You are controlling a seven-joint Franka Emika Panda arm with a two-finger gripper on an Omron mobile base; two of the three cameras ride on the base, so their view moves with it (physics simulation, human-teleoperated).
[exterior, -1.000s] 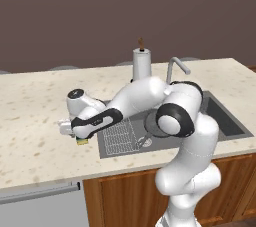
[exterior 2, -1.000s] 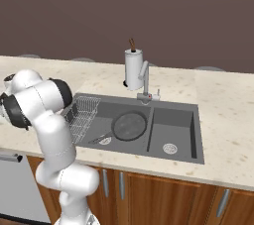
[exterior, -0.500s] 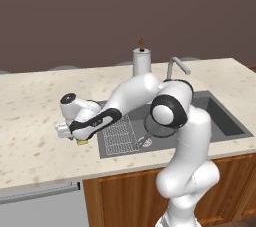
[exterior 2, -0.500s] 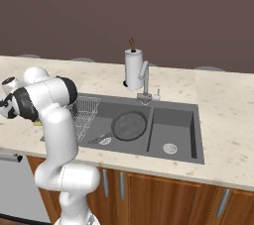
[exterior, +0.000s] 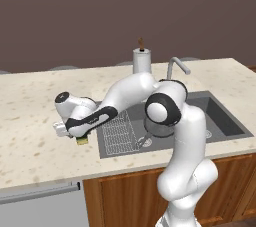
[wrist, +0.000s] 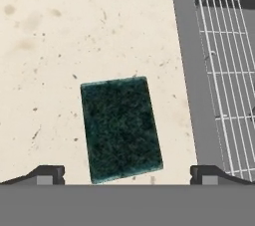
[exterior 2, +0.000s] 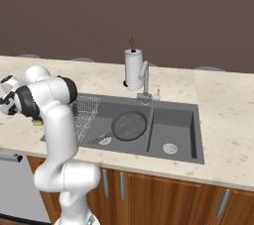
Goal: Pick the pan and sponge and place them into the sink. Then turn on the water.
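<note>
- The arm is swinging farther out to the left than it was a moment ago, and its hand is sinking closer to the counter (exterior: 30,116).
- That is putting the gripper (wrist: 127,172) right above the sponge (wrist: 121,128) (the small one with the dark green top).
- The pan (exterior 2: 130,125) is already lying in the sink (exterior 2: 198,142), in the big left part, next to the wire rack (exterior 2: 85,111). So the pan job looks done, and the sponge is the next thing to go in.
- The gripper's two fingers are standing wide apart, and they are holding nothing.
- In the hand view the sponge is lying flat on the counter between the two finger tips, a little nearer the left one, and turned a bit crooked to them.
- The sponge is sitting just beside the sink's left edge, near the wire rack, not inside yet.
- From the left base view the sponge (exterior: 82,140) is peeking out yellow under the hand (most of it is hidden by the arm).
- I am guessing the hand is needing to go lower before the fingers can squeeze, because the finger tips are looking like they are above the sponge.
- The faucet (exterior 2: 144,81) is standing behind the sink, and no water is running.
</note>
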